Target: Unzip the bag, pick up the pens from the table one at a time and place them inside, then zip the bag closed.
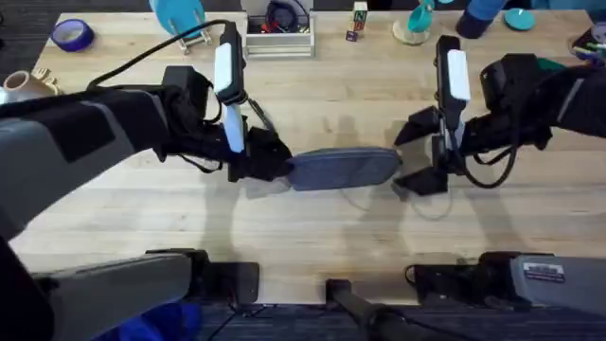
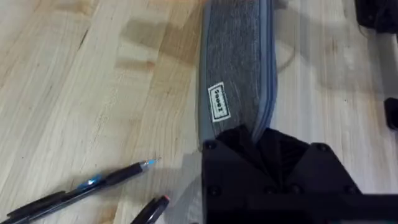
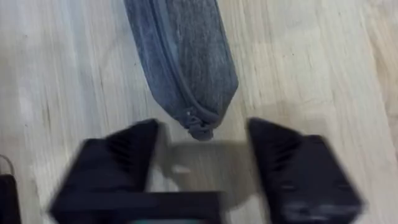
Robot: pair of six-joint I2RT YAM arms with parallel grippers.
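One grey-blue fabric pencil pouch (image 1: pixel 343 169) is laid lengthwise at the middle of the wooden bench (image 1: pixel 322 237), its zipper closed along the top edge. Its left end is clamped by the left pincer (image 2: pixel 258 140), whose black fingers are clenched on the fabric. The right pincer (image 3: pixel 202 152) is held spread wide at the pouch's other end, one finger to each side of the tip where the zipper ends; nothing is gripped, and contact with the pouch cannot be told. Two pens are counted beside the left pincer: a blue-tipped pen (image 2: pixel 81 186) and a red-tipped pen (image 2: pixel 149 211), both flat on the bench.
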